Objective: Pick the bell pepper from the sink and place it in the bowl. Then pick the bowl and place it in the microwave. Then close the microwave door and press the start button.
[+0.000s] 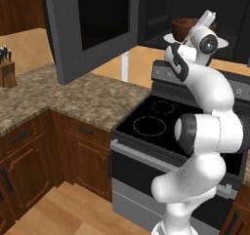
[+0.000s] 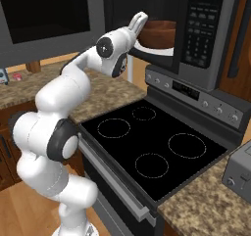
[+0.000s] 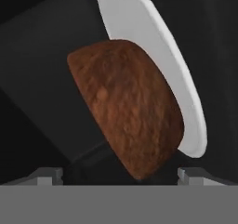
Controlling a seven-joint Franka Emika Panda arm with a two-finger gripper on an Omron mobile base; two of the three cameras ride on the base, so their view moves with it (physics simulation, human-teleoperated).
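The dark reddish-brown bowl (image 1: pixel 183 28) (image 2: pixel 159 33) (image 3: pixel 125 111) sits on the white turntable plate (image 1: pixel 222 42) (image 2: pixel 152 49) (image 3: pixel 153 56) inside the black microwave (image 2: pixel 206 34). My gripper (image 1: pixel 207 19) (image 2: pixel 138 22) (image 3: pixel 120 175) reaches into the microwave's opening just before the bowl. It is open, its fingertips (image 3: pixel 49 175) spread wide on either side of the bowl and not touching it. The microwave door (image 1: pixel 93 29) (image 2: pixel 49 19) stands swung wide open to the left. The bell pepper is hidden and the sink is out of view.
Below the microwave is a black glass cooktop (image 1: pixel 156 117) (image 2: pixel 152 142) with a knob panel behind it. The speckled granite counter (image 1: pixel 73 92) carries a knife block (image 1: pixel 7 68) at far left. A grey toaster (image 2: pixel 240 171) stands right of the stove.
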